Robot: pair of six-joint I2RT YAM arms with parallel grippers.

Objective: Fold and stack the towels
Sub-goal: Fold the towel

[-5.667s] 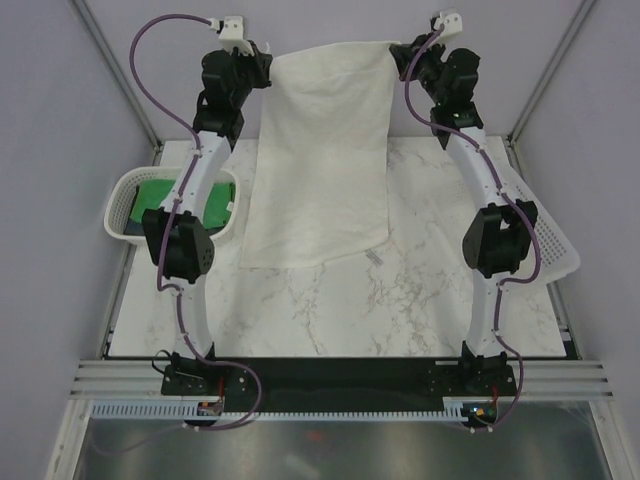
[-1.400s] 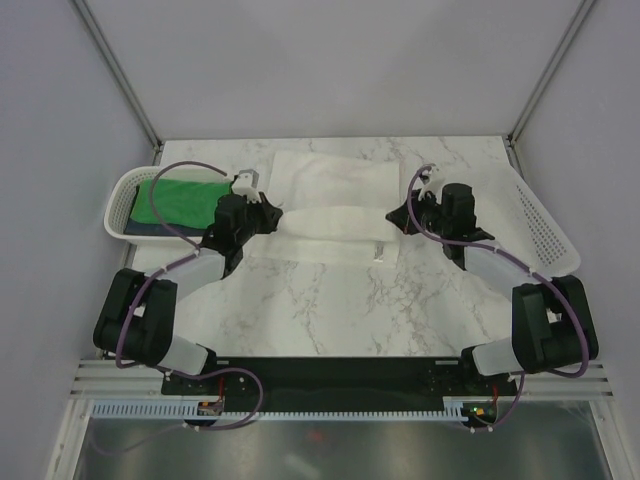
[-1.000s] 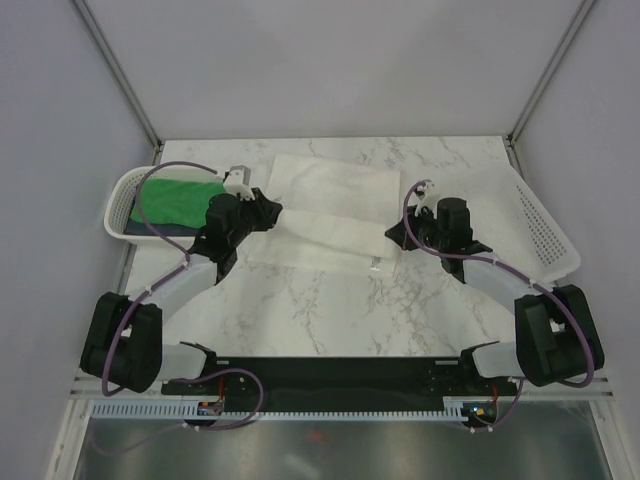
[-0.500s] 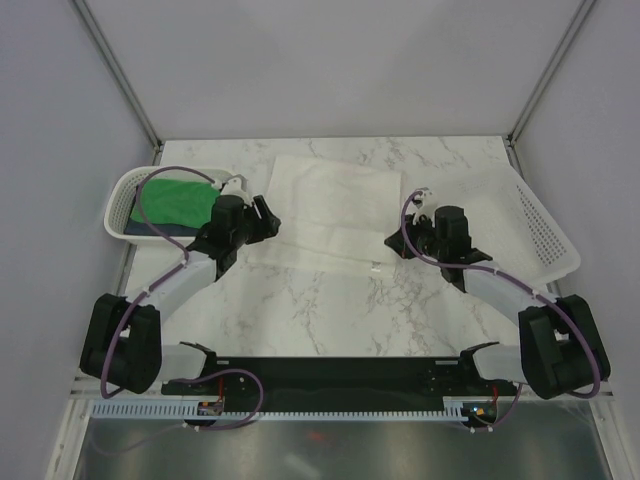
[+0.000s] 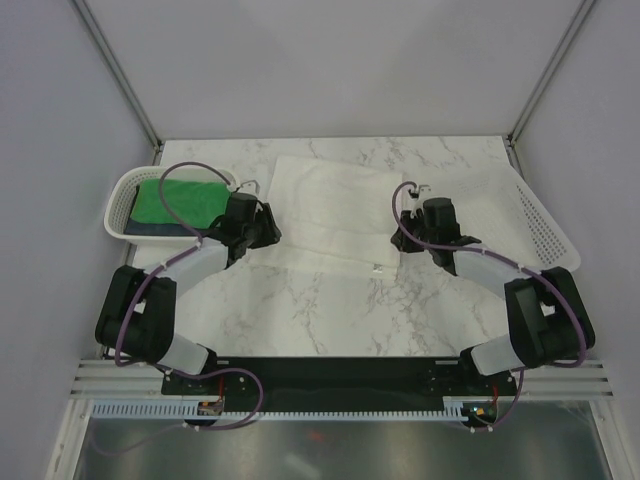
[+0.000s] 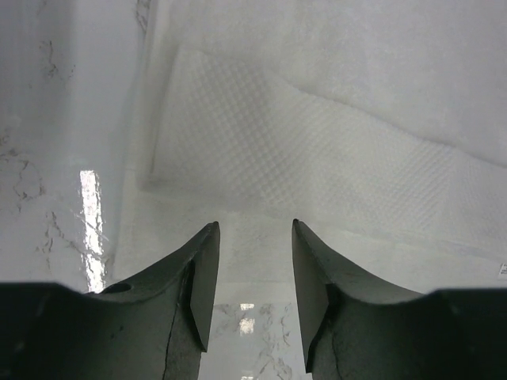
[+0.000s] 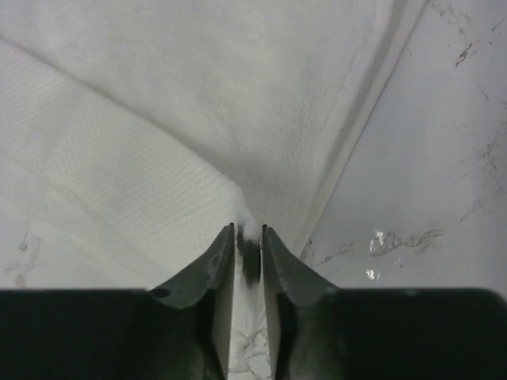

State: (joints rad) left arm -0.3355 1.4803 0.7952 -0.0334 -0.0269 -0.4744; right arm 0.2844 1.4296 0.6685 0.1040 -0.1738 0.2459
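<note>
Both hands let go; green towel in basket

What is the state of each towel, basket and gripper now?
white towel: folded over, flat on the table.
green towel: folded, in the left basket, on top of the navy towel.
right basket: tilted, nothing seen in it.
left gripper: jaws open, holding nothing.
right gripper: jaws nearly closed, holding nothing.

Bare marble table lies open nearside; white towel fills the middle between both baskets
</note>
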